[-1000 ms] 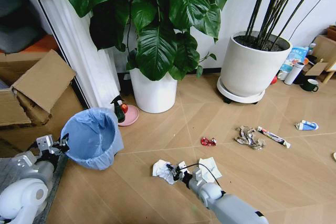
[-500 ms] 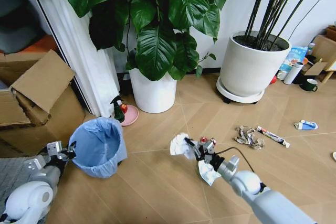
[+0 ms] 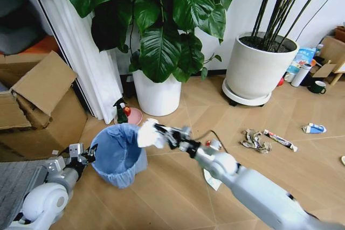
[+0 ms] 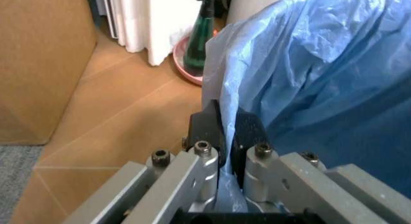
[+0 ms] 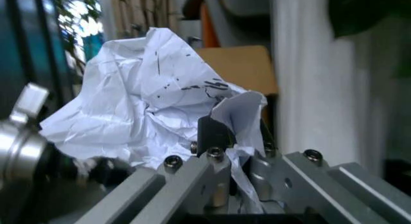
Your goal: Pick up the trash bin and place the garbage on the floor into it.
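Observation:
The trash bin [image 3: 117, 153], lined with a crinkly light blue bag, hangs tilted just off the floor [image 3: 178, 197]. My left gripper [image 3: 86, 154] is shut on its rim; the left wrist view shows the fingers [image 4: 207, 125] pinching the blue bag [image 4: 308, 70]. My right gripper [image 3: 161, 134] is shut on a crumpled white paper [image 3: 148, 134], held at the bin's right rim, just above the opening. In the right wrist view the paper [image 5: 147, 108] sits between the fingers [image 5: 212, 132]. More garbage lies on the floor: a red wrapper [image 3: 209, 144], a grey-brown wrapper [image 3: 253, 139], a thin tube [image 3: 280, 140], a blue-white carton [image 3: 314, 128], white paper [image 3: 212, 179].
Two large white plant pots [image 3: 157, 94] [image 3: 257, 68] stand behind. A spray bottle [image 3: 122, 112] on a pink saucer sits by a white curtain [image 3: 89, 63]. Cardboard boxes [image 3: 38, 100] are at the left. A mug [image 3: 318, 87] and clutter are at the far right.
My right gripper has carried the crumpled paper up from the floor and leftward to the bin's rim. My left gripper has brought the bin rightward, nearer the middle.

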`<state>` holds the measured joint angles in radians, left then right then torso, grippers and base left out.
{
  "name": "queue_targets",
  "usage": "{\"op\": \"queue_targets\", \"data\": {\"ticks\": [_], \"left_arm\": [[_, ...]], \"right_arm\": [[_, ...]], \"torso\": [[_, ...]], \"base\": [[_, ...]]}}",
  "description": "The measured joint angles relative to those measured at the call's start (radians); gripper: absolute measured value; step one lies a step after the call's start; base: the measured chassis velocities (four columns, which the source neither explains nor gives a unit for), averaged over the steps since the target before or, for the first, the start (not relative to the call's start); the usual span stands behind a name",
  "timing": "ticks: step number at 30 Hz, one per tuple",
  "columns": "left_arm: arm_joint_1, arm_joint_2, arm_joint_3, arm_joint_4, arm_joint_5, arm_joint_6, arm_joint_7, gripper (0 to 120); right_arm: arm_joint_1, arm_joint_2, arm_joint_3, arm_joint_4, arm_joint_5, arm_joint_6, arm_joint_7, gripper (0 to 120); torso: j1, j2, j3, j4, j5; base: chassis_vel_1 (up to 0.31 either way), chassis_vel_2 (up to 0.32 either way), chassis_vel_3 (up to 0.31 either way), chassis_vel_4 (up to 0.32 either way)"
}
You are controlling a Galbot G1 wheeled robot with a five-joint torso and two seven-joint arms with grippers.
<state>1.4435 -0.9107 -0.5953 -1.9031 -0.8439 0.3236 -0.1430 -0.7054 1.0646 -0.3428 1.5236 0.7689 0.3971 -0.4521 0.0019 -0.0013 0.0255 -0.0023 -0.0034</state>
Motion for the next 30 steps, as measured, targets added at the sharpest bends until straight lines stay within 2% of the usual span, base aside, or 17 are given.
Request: {"op": "queue_targets", "data": {"ticks": [1, 3, 5, 9, 10, 13, 14, 17, 18, 19, 21, 22, 25, 26, 29, 30], "left_arm": [[0.0, 0.0, 0.0, 0.0, 0.0, 0.0, 0.0, 0], [-0.003, 0.005, -0.001, 0.002, 0.0, 0.0, -0.002, 0], [-0.005, 0.011, -0.016, 0.017, 0.0, -0.001, 0.008, 0], [-0.006, 0.008, -0.021, 0.016, -0.009, -0.001, 0.012, 0], [-0.006, 0.008, -0.021, 0.016, -0.009, -0.001, 0.012, 0], [-0.013, 0.001, -0.017, 0.013, -0.009, 0.001, 0.009, 0], [-0.013, 0.001, -0.017, 0.013, -0.009, 0.001, 0.009, 0], [-0.01, -0.002, -0.021, 0.01, -0.01, 0.003, 0.008, 0], [-0.008, -0.002, -0.024, 0.009, -0.01, 0.004, 0.008, 0], [-0.008, -0.002, -0.024, 0.009, -0.01, 0.004, 0.008, 0], [-0.006, -0.001, -0.035, 0.009, -0.013, 0.006, 0.005, 0], [-0.006, -0.001, -0.035, 0.009, -0.013, 0.006, 0.005, 0], [-0.006, 0.001, -0.05, 0.007, -0.02, 0.008, -0.004, 0], [-0.006, 0.001, -0.05, 0.007, -0.02, 0.008, -0.004, 0], [-0.003, 0.0, -0.057, 0.005, -0.024, 0.011, -0.012, 0], [-0.003, 0.0, -0.057, 0.005, -0.024, 0.011, -0.012, 0]], "right_arm": [[0.0, 0.0, 0.0, 0.0, 0.0, 0.0, 0.0, 0], [0.058, 0.06, -0.055, -0.051, 0.025, -0.002, -0.018, 0], [0.122, 0.158, -0.135, -0.123, 0.059, -0.01, -0.029, 0], [0.164, 0.213, -0.222, -0.197, 0.056, -0.031, -0.028, 0], [0.164, 0.213, -0.222, -0.197, 0.056, -0.031, -0.028, 0], [0.172, 0.191, -0.24, -0.205, 0.027, -0.053, -0.023, 14], [0.172, 0.191, -0.24, -0.205, 0.027, -0.053, -0.023, 14], [0.176, 0.16, -0.241, -0.188, 0.026, -0.072, -0.022, 26], [0.18, 0.148, -0.241, -0.182, 0.026, -0.075, -0.022, 32], [0.18, 0.148, -0.241, -0.182, 0.026, -0.075, -0.022, 32], [0.186, 0.13, -0.235, -0.172, 0.028, -0.078, -0.021, 43], [0.186, 0.13, -0.235, -0.172, 0.028, -0.078, -0.021, 43], [0.188, 0.09, -0.212, -0.158, 0.036, -0.081, -0.019, 57], [0.188, 0.09, -0.212, -0.158, 0.036, -0.081, -0.019, 57], [0.154, 0.034, -0.156, -0.132, 0.028, -0.086, 0.018, 71], [0.154, 0.034, -0.156, -0.132, 0.028, -0.086, 0.018, 71]], "torso": [[0.0, 0.0, 0.0, 0.0, 0.0], [0.0, 0.0, 0.0, 0.0003, 0.0002], [0.0, 0.0, 0.0, 0.0005, 0.0], [0.0, 0.0, 0.0, 0.0005, 0.0001], [0.0, 0.0, 0.0, 0.0005, 0.0001], [0.0, 0.0, 0.0, -0.0002, 0.0001], [0.0, 0.0, 0.0, -0.0002, 0.0001], [0.0, 0.0, 0.0, -0.0002, 0.0002], [0.0, 0.0, 0.0, -0.0001, 0.0002], [0.0, 0.0, 0.0, -0.0001, 0.0002], [0.0, 0.0, 0.0, 0.0, 0.0002], [0.0, 0.0, 0.0, 0.0, 0.0002], [0.0, 0.0, 0.0, 0.0003, 0.0003], [0.0, 0.0, 0.0, 0.0003, 0.0003], [0.0, 0.0, 0.0, 0.0004, 0.0005], [0.0, 0.0, 0.0, 0.0004, 0.0005]], "base": [[0.0, 0.0, 0.0, 0.0], [0.0, 0.0, 0.0, 0.0], [0.0, 0.0, 0.0, 0.0], [0.0, 0.0, 0.0, 0.0], [0.0, 0.0, 0.0, 0.0], [0.0, 0.0, 0.0, 0.0], [0.0, 0.0, 0.0, 0.0], [0.0, 0.0, 0.0, 0.0], [0.0, 0.0, 0.0, 0.0], [0.0, 0.0, 0.0, 0.0], [0.0, 0.0, 0.0, 0.0], [0.0, 0.0, 0.0, 0.0], [0.0, 0.0, 0.0, 0.0], [0.0, 0.0, 0.0, 0.0], [0.0, 0.0, 0.0, 0.0], [0.0, 0.0, 0.0, 0.0]]}}
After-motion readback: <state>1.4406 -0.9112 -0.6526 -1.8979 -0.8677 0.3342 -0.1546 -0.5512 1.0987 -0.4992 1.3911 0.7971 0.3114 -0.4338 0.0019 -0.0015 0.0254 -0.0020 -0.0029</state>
